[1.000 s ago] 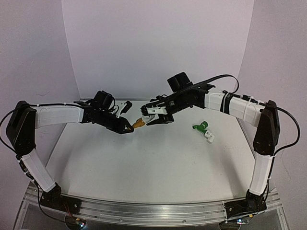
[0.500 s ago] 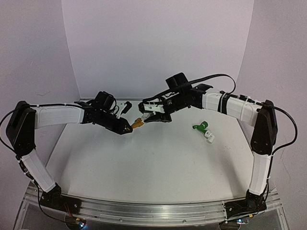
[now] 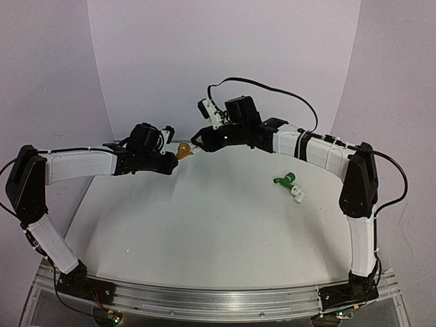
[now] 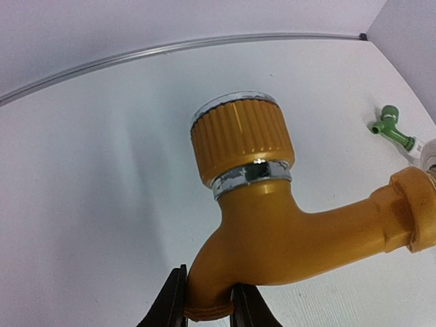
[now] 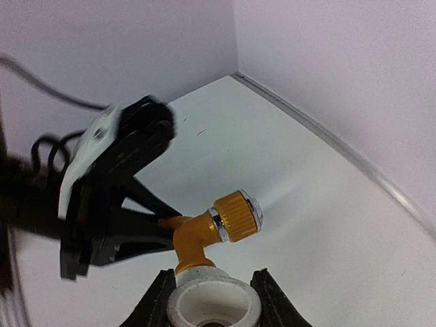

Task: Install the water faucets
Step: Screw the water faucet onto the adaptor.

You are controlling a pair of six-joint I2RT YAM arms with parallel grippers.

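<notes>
**Orange-yellow faucet (image 3: 182, 151) gripped from both sides; green faucet (image 3: 285, 180) lying loose**

Nearest the camera, both arm bases sit on the metal rail (image 3: 204, 296) at the front edge of the white tabletop (image 3: 204, 231). The arms reach away from it and meet over the far side.

The green faucet lies on the tabletop, nearer than the right jaws, off to their right and well apart from them. A second white fitting (image 3: 298, 196) lies at its near end, touching it.

Farther back, the left jaws are clamped on the tip of the orange-yellow faucet's spout, one finger on each side of the rim. The faucet body curves up and away from them. Its ribbed knob (image 4: 242, 139), seated on a chrome ring (image 4: 252, 177), points away from the left jaws, and its hexagonal inlet end runs off to their right.

The right jaws are closed around a white pipe fitting (image 5: 214, 303), which sits between the two black fingers with its open bore facing the wrist camera. The faucet's inlet end meets the far side of this fitting, just beyond the right jaws' tips. The faucet thus bridges the two sets of jaws above the tabletop.

Behind them stands the pale back wall (image 3: 225, 61).
</notes>
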